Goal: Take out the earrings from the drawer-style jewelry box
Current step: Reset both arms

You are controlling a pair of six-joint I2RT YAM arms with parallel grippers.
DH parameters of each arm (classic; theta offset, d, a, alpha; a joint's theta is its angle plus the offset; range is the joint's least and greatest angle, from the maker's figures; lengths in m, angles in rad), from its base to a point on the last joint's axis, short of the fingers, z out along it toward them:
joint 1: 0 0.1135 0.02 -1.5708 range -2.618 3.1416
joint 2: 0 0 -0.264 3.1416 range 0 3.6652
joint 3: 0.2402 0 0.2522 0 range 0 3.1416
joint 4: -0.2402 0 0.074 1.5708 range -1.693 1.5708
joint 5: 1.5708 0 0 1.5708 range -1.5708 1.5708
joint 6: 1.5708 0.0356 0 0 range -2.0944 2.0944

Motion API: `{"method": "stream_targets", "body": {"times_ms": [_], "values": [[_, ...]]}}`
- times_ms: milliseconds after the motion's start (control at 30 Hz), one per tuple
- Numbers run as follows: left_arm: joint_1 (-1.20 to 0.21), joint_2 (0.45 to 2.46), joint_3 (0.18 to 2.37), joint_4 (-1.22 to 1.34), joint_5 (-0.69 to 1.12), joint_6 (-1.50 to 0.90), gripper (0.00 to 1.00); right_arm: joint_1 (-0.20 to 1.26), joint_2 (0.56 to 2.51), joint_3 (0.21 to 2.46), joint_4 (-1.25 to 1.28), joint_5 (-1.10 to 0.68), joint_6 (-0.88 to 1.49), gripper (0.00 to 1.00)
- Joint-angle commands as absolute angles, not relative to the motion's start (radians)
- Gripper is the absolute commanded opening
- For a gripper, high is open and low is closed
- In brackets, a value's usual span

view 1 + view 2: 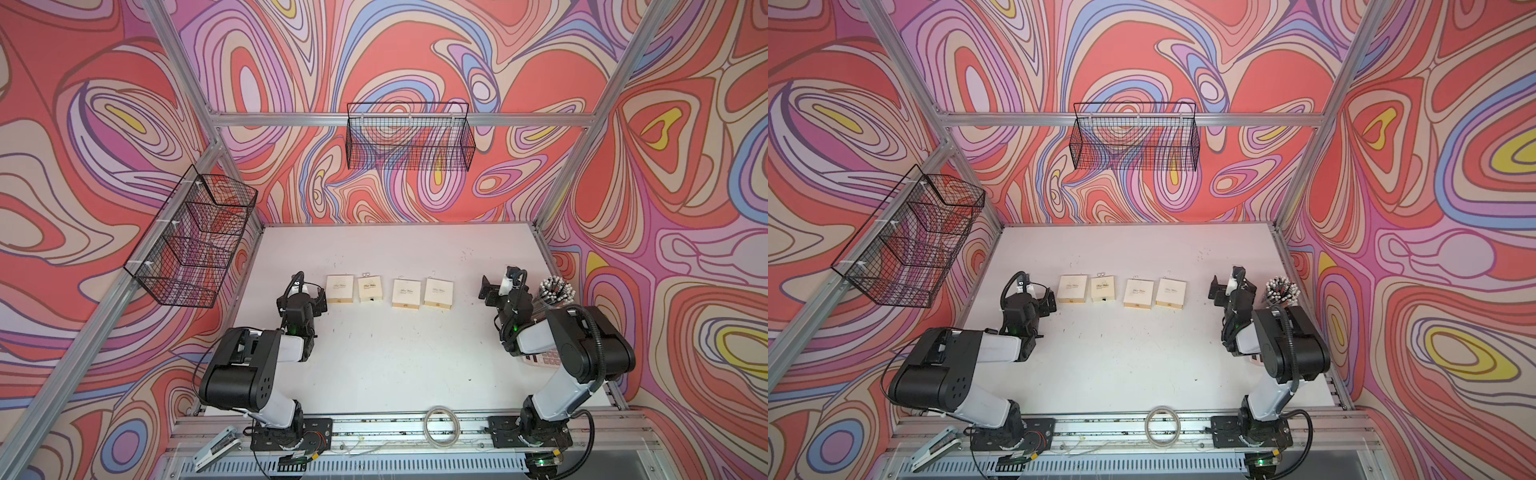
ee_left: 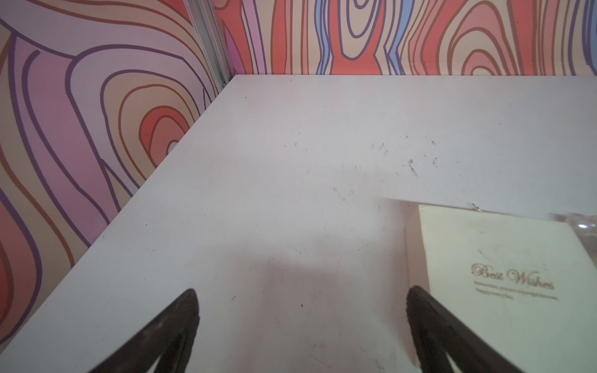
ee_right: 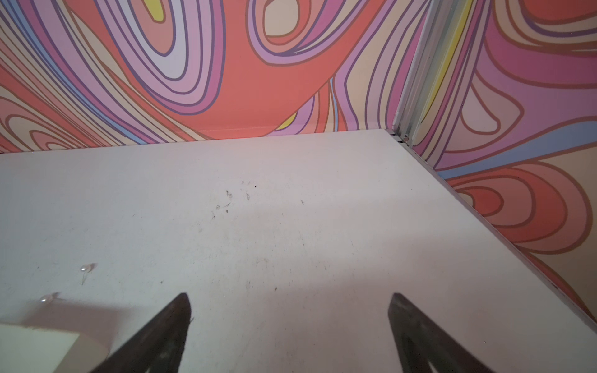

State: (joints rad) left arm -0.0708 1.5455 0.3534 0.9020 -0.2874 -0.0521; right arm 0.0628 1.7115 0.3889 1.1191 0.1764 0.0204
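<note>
Right jaws, left jaws: spread, empty | earrings [image 3: 84, 268]: pearly pins on tabletop [image 1: 395, 353] just behind cream boxes [image 1: 404, 293] | step: likely between boxes | next: brace one, slide it open, pinch finely.

Even, soft overhead light; faint shadows, blurred wrist-view edges.

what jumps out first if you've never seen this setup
The swirling coral, purple and cream walls dominate everything around the white table. On it, four cream boxes sit in a row across the middle, with the left arm and right arm at either end, jaws open wide.
</note>
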Motion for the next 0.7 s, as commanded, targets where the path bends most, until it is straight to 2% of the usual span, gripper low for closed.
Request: {"method": "stream_targets", "body": {"times_ms": [0,400,667], "values": [[-0.065,1.548,0.364,0.933,-0.28,-0.033,1.0,0.061,1.71,0.388,1.137,0.19,0.02,0.98],[-0.066,1.548,0.361,0.933,-0.28,-0.034,1.0,0.061,1.71,0.388,1.137,0.19,0.02,0.98],[-0.042,1.542,0.366,0.914,-0.144,-0.013,1.0,0.061,1.71,0.388,1.137,0.189,0.02,0.98]]}}
